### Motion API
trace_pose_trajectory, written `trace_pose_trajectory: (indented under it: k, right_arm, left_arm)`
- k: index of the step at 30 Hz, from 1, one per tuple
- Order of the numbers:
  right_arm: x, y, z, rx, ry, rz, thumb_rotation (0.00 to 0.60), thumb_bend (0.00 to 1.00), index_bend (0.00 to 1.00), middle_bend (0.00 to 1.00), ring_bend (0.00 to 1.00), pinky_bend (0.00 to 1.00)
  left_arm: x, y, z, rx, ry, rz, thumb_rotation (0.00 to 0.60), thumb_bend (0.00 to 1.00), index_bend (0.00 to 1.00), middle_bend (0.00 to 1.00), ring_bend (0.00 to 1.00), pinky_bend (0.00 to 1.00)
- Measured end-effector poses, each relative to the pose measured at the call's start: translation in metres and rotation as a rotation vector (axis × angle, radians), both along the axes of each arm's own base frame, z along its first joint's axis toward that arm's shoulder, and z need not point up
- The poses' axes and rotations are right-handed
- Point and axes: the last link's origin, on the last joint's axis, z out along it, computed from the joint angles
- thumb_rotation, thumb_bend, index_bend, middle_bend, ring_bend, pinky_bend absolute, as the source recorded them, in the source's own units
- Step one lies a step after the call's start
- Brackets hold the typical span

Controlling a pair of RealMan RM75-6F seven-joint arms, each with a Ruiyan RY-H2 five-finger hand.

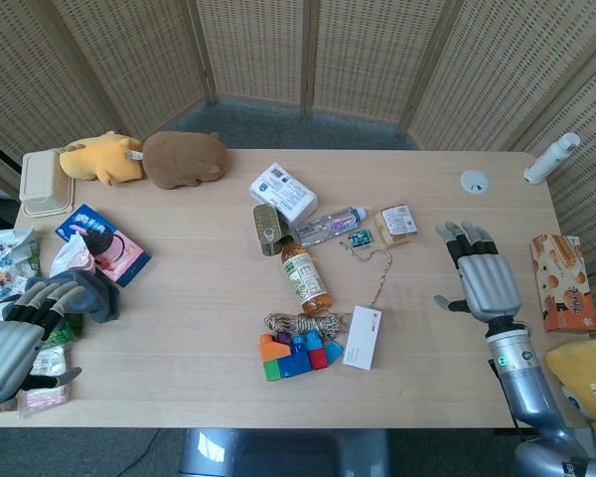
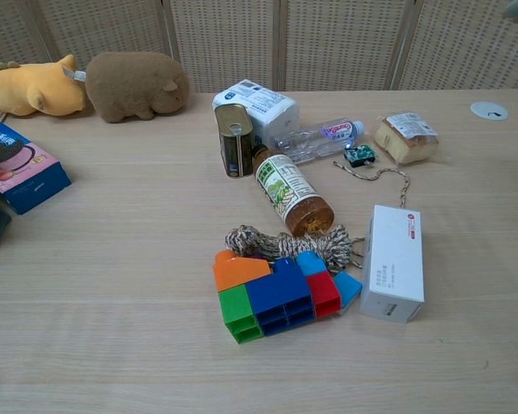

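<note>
My right hand hovers over the right part of the table, fingers spread and empty, right of the white box and the thin chain; only a fingertip shows at the chest view's top right corner. My left hand hangs at the table's left edge, fingers apart, holding nothing, beside a grey cloth and snack packets. In the middle lie a tea bottle, a tin can, a water bottle, a rope bundle and coloured blocks.
Yellow and brown plush toys lie at the back left by a beige lunch box. A blue packet, tissue pack, wrapped bread, orange snack box and white bottle also lie about.
</note>
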Motion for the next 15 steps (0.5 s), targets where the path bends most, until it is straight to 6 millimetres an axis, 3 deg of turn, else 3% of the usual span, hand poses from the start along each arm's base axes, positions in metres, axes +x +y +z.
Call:
trace_pose_trajectory:
  k: [4,15]
  right_arm:
    - [0.007,-0.014,-0.007,0.035,-0.011,0.007,0.600,0.00,0.00,0.00,0.00,0.00]
    - [0.025,-0.079,-0.041,0.127,-0.018,0.015,0.600,0.00,0.00,0.00,0.00,0.00]
  left_arm:
    - [0.001,0.001,-0.002,-0.004,-0.001,0.000,0.600,0.00,0.00,0.00,0.00,0.00]
    - [0.002,0.002,-0.003,-0.006,0.014,0.012,0.600,0.00,0.00,0.00,0.00,0.00]
